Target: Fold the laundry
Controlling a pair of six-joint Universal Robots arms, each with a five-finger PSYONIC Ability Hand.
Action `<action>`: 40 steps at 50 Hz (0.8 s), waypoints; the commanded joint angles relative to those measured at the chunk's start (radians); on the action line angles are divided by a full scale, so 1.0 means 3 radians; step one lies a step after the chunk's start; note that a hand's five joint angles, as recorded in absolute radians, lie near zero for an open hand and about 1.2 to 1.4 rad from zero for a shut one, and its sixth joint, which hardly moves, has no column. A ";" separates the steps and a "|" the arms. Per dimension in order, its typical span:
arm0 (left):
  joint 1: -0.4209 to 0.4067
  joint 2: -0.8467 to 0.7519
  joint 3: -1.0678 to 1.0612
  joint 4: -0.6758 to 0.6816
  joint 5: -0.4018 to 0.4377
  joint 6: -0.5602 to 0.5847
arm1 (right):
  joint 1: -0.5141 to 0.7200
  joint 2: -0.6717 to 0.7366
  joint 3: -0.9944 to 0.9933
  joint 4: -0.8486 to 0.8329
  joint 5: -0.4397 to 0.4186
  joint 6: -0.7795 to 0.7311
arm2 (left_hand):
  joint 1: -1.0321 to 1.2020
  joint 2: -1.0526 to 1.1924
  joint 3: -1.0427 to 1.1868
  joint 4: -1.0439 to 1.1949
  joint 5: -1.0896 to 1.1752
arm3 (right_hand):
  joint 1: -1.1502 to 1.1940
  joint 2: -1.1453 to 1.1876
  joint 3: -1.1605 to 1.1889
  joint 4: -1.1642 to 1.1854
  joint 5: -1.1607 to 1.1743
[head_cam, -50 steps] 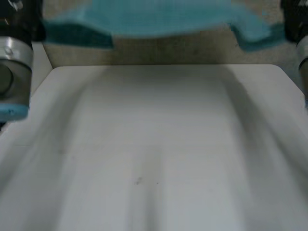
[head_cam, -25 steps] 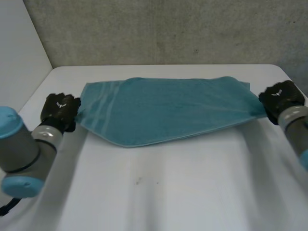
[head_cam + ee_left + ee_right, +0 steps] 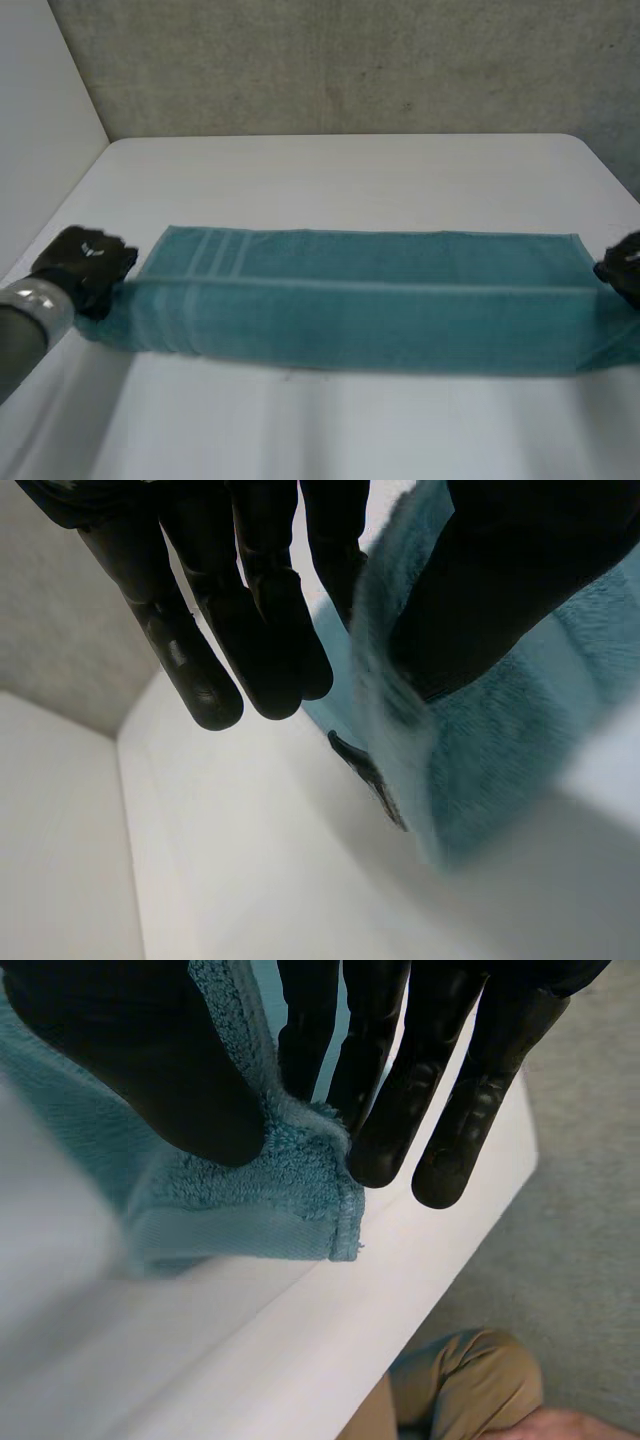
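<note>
A teal towel lies across the white table as a long strip, with a pale striped band near its left end. My left hand holds the towel's left end. In the left wrist view the thumb presses the towel's edge against the straight fingers. My right hand is at the towel's right end, by the table's right edge. There the thumb and the fingers pinch the towel's corner.
A grey wall rises behind the table and a white panel stands at its left. Past the table's right edge a person's leg in tan trousers is close by.
The towel came down from high up near the camera onto the far part of the table. Both hands then drew it nearer and stretched it out into a strip.
</note>
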 commanded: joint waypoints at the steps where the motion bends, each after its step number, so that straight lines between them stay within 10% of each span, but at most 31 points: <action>1: -0.0340 -0.0922 0.0667 0.0707 -0.0018 -0.0029 | 0.0263 0.0854 -0.0570 -0.0677 0.0299 0.0348 | 0.0905 0.0672 0.0668 0.0655 0.0810 | 0.1484 0.0717 0.0667 0.0679 0.0808; 22: -0.0564 -0.2477 0.2410 0.1269 -0.0263 -0.0070 | 0.0586 0.2118 -0.1624 -0.1946 0.0689 0.0328 | 0.0905 0.0672 0.0668 0.0655 0.0810 | 0.1484 0.0717 0.0667 0.0679 0.0808; 24: -0.0570 -0.2487 0.2411 0.1340 -0.0253 -0.0070 | 0.0601 0.2149 -0.1640 -0.1967 0.0689 0.0348 | 0.0905 0.0672 0.0668 0.0655 0.0810 | 0.0743 -0.0023 -0.0074 -0.0061 0.0068; 26: -0.0590 -0.2492 0.2405 0.1407 -0.0248 -0.0065 | 0.0622 0.2175 -0.1645 -0.1982 0.0715 0.0353 | 0.0905 0.0672 0.0668 0.0655 0.0810 | -0.2113 -0.2880 -0.2930 -0.2918 -0.2789; 28: -0.0616 -0.2492 0.2385 0.1464 -0.0243 -0.0065 | 0.0622 0.2175 -0.1645 -0.1977 0.0735 0.0363 | 0.0622 0.0390 0.0386 0.0373 0.0527 | -0.2589 -0.3355 -0.3406 -0.3393 -0.3265; 30: -0.0677 -0.2482 0.2314 0.1525 -0.0238 -0.0065 | 0.0632 0.2175 -0.1645 -0.1977 0.0750 0.0369 | -0.2378 -0.2610 -0.2615 -0.2628 -0.2473 | -0.2589 -0.3355 -0.3406 -0.3393 -0.3265; 40: -0.0784 -0.2314 0.2104 0.1638 -0.0248 0.0037 | 0.0581 0.1883 -0.1578 -0.1967 0.0735 0.0849 | -0.3155 -0.3388 -0.3392 -0.3405 -0.3250 | -0.2589 -0.3355 -0.3406 -0.3393 -0.3265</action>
